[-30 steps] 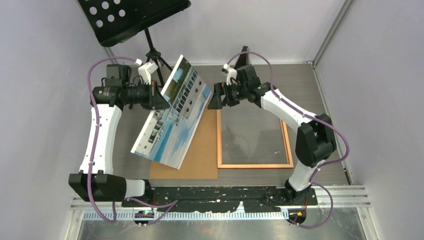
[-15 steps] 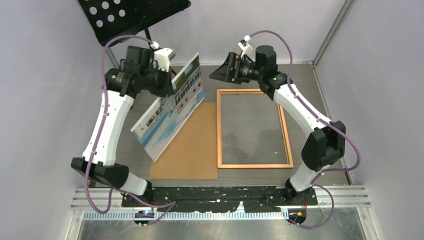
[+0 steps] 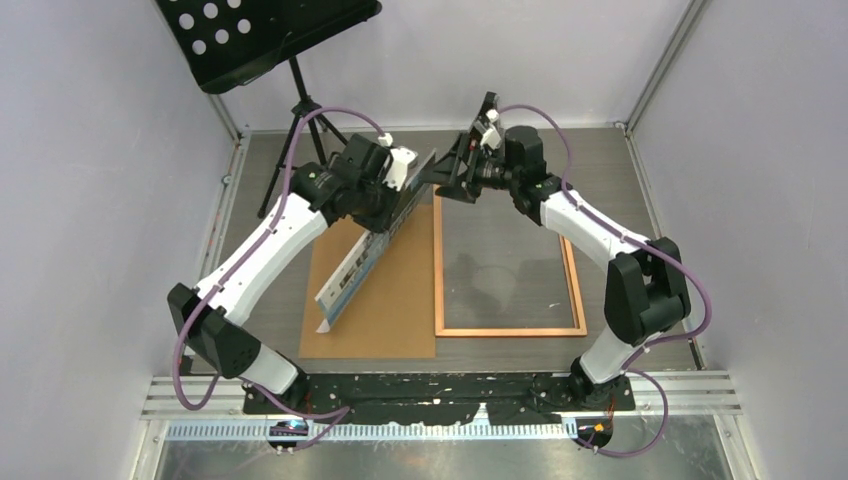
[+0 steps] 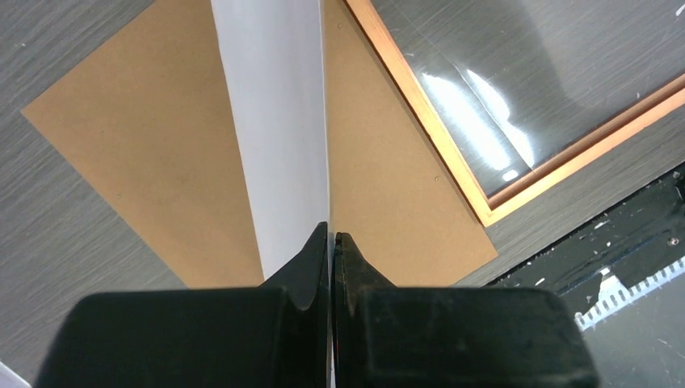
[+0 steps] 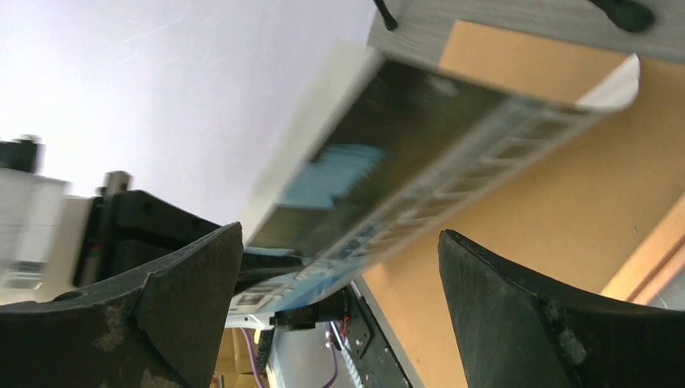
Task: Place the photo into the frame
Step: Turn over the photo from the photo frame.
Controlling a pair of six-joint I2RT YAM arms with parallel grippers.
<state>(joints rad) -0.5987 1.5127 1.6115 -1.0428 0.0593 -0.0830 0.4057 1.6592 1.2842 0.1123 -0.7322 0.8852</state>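
Left of the thin copper-orange wooden frame (image 3: 438, 270), the white-bordered building print (image 3: 365, 250) tilts nearly on edge, clamped in the left fingers (image 4: 311, 263), spread right fingers (image 5: 517, 307) near its far end.

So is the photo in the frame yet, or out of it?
Out. The left gripper holds the photo tilted on edge above the brown backing board; the frame lies flat beside it, only glass inside.
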